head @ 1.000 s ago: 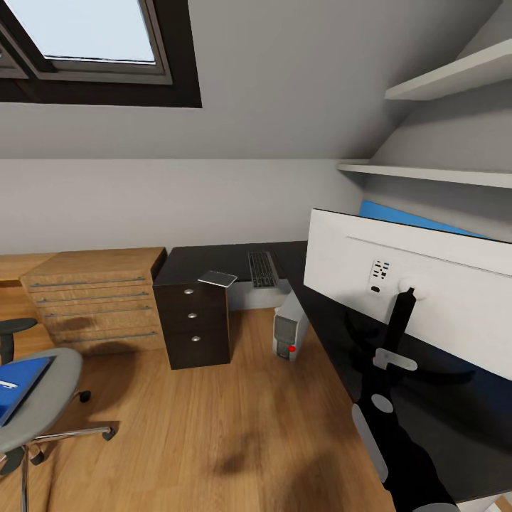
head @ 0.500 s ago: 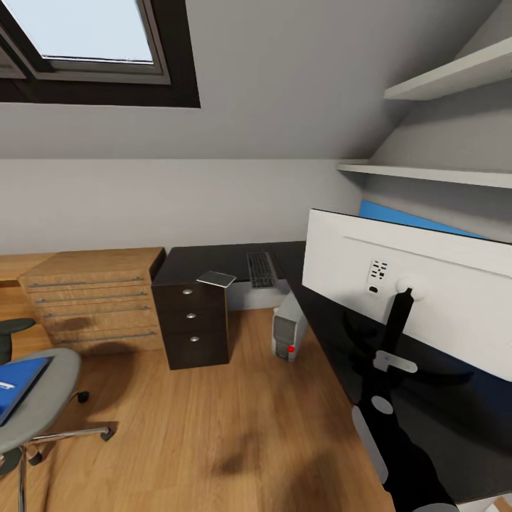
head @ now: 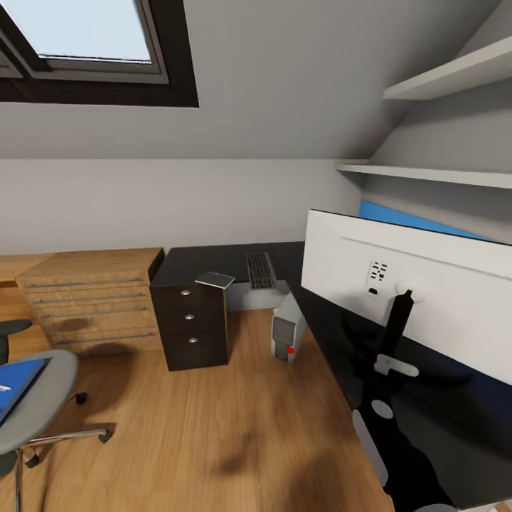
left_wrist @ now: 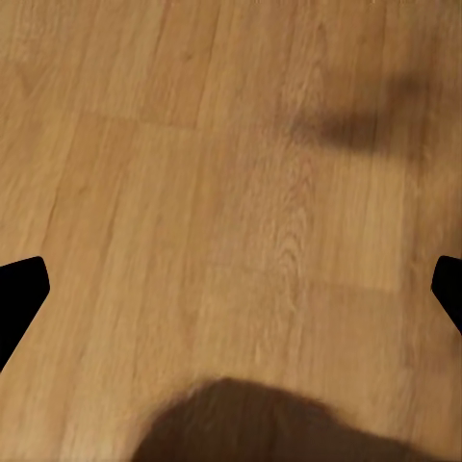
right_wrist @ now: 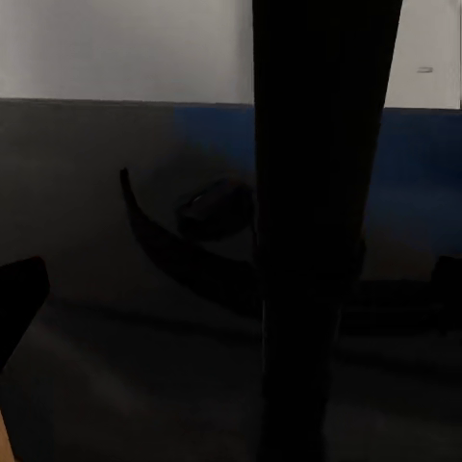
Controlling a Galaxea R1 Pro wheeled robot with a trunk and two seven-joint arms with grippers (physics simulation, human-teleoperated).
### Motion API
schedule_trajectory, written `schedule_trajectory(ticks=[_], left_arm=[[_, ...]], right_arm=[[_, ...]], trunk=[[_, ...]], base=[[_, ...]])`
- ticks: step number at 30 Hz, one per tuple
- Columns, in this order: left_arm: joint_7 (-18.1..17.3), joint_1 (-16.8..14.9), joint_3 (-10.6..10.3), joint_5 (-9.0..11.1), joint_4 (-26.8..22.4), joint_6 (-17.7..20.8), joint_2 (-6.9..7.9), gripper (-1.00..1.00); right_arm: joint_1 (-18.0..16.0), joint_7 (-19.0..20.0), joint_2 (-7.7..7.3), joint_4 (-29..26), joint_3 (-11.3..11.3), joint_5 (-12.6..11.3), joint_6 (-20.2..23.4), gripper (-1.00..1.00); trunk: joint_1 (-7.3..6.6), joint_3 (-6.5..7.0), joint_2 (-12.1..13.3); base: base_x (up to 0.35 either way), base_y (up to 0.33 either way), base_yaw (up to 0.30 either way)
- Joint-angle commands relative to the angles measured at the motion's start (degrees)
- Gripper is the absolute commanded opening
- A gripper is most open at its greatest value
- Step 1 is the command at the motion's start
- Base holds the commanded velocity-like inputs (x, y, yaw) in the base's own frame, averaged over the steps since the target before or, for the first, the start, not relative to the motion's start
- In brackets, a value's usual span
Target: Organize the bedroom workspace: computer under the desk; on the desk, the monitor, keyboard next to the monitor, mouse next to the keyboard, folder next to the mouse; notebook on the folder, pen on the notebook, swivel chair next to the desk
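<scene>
The monitor point(head: 427, 284) stands on the black desk point(head: 206, 259) with its white back toward me. My right arm point(head: 398, 441) reaches to its black stem point(right_wrist: 322, 192). That stem sits between the fingers of my open right gripper point(right_wrist: 231, 289), and the fingertips point(right_wrist: 19, 298) stay apart from it. The keyboard point(head: 260, 270) lies on the desk's far stretch. Below the desk stands the computer point(head: 288, 328). The swivel chair point(head: 35, 405) at the lower left carries the blue folder point(head: 14, 391). My left gripper point(left_wrist: 233, 294) hangs open over wooden floor.
A dark drawer cabinet point(head: 190, 323) carries a thin grey slab point(head: 215, 279). A light wooden drawer chest point(head: 92, 299) stands left of it. Two wall shelves point(head: 427, 174) hang above the desk's blue back panel point(head: 405, 217). Open floor point(head: 213, 427) lies between chair and desk.
The whole head view has drifted slightly leftward, so the camera has moved. The chair and folder sit closer to the left edge. Nothing was taken hold of or released.
</scene>
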Motion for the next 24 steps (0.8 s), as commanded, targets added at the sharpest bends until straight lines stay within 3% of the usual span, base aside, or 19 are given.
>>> schedule_trajectory(ticks=[1, 7, 16, 24], left_arm=[[0.1, 0.0, 0.1, -0.1, 0.0, -0.2, -0.02, 1.00], [0.3, 0.0, 0.1, -0.1, 0.0, -0.1, -0.01, 1.00], [0.3, 0.0, 0.1, -0.1, 0.0, -0.1, -0.01, 1.00], [0.3, 0.0, 0.1, -0.1, 0.0, 0.0, -0.01, 1.00]], right_arm=[[0.0, -0.2, -0.03, 0.1, 0.1, -0.6, -0.8, 1.00], [0.0, -0.3, -0.23, 1.4, 0.0, -0.6, -4.2, 1.00], [0.0, -0.3, -2.07, 2.2, -0.2, -0.6, -6.2, 1.00], [0.0, -0.3, -3.11, 2.5, -2.4, -0.6, -6.7, 1.00]], trunk=[[0.01, -0.06, 0.0], [0.01, -0.06, 0.0], [0.01, -0.06, 0.0], [0.01, -0.06, 0.0]], base=[[0.181, -0.001, 0.000], [0.138, 0.000, 0.000], [0.017, -0.001, 0.000], [0.001, -0.061, 0.000]])
